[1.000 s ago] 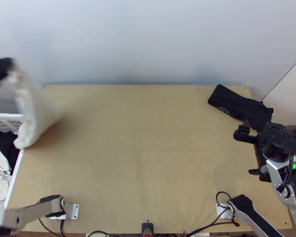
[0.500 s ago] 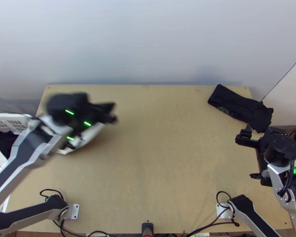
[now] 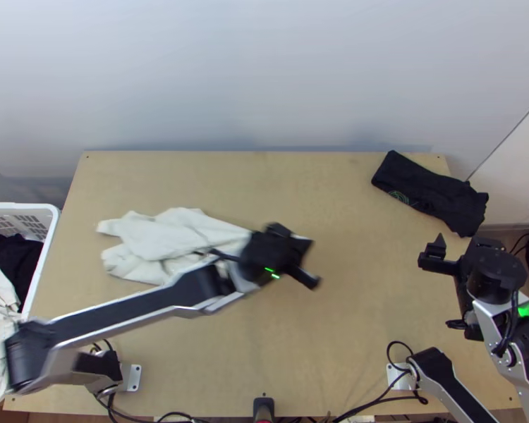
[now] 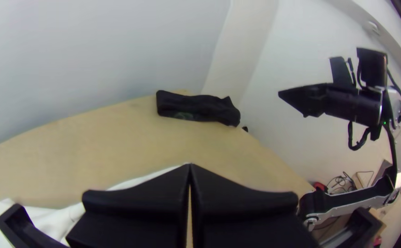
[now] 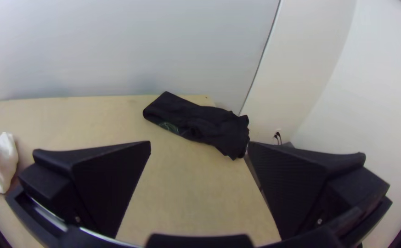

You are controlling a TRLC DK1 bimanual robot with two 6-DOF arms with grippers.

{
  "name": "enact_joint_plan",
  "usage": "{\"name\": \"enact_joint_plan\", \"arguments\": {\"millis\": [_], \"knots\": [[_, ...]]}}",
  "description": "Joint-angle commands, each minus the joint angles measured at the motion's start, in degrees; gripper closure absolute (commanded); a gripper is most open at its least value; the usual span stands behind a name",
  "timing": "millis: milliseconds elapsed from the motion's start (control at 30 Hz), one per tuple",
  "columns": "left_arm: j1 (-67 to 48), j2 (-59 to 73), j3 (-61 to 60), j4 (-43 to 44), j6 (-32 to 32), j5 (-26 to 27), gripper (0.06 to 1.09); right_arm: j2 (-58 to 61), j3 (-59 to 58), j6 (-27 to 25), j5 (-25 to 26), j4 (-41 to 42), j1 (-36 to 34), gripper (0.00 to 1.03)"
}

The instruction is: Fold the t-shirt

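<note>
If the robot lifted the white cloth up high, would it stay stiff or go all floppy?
The white cloth would probably flop and sag, because it lies in soft, loose wrinkles. It likely wouldn't roll if pushed; it lies low and crumpled on the table, so it might just bunch up more.

The left end effector, which is at the upper left edge of the frame one second before and at middle left half a second before, is now at the centre. The white cloth no longer hangs beside the basket; it now lies bunched on the desk, left of centre, and runs up to this end effector.
</note>
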Motion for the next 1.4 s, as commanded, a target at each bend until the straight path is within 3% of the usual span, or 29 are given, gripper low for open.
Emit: {"name": "enact_joint_plan", "arguments": {"millis": [0, 33, 133, 167, 200, 533, 900, 967, 1033, 1200, 1367], "knots": [[-7.0, 14.6, 10.5, 4.2, 0.1, -2.2, 1.04, -0.7, -0.4, 0.3, 0.0, -0.9, 0.1, 0.04], [-7.1, 15.4, 11.8, 3.9, 0.1, -2.7, 0.99, -0.7, -0.2, 0.3, 0.0, -0.9, 0.0, 0.04], [-6.9, 15.0, 13.2, 0.4, 0.2, -2.7, 0.34, -1.3, -0.1, 0.4, 0.0, -1.0, 0.0, 0.04], [-6.7, 14.2, 13.2, -1.2, 0.2, -2.7, 0.18, -1.6, -0.3, 0.3, 0.0, -1.1, -0.1, 0.04], [-6.3, 13.4, 13.5, -3.9, 0.1, -2.7, 0.10, -1.7, -0.5, 0.3, 0.0, -1.2, 0.0, 0.04], [5.4, -2.2, 8.8, -21.4, -0.1, -2.8, 0.11, -0.9, -1.2, 2.1, -0.1, -0.8, -0.2, 0.04], [26.1, -21.5, -13.4, -33.4, 1.5, -1.6, 0.11, 2.7, -1.7, 5.1, -2.0, 0.8, 2.2, 0.04], [28.2, -22.6, -15.3, -36.6, 1.3, -1.6, 0.20, 4.2, -1.5, 5.1, -2.3, 1.1, 3.6, 0.04], [29.4, -23.5, -17.0, -39.4, 0.9, -1.6, 0.22, 6.2, -1.2, 5.1, -2.4, 1.6, 4.6, 0.04], [31.1, -26.6, -23.5, -38.7, 1.1, -1.7, 0.22, 9.3, -0.9, 5.1, -2.6, 4.2, 7.0, 0.04], [34.2, -26.6, -31.3, -31.9, 2.1, -1.7, 0.22, 9.8, -0.9, 5.0, -3.0, 4.8, 8.5, 0.04]]}}
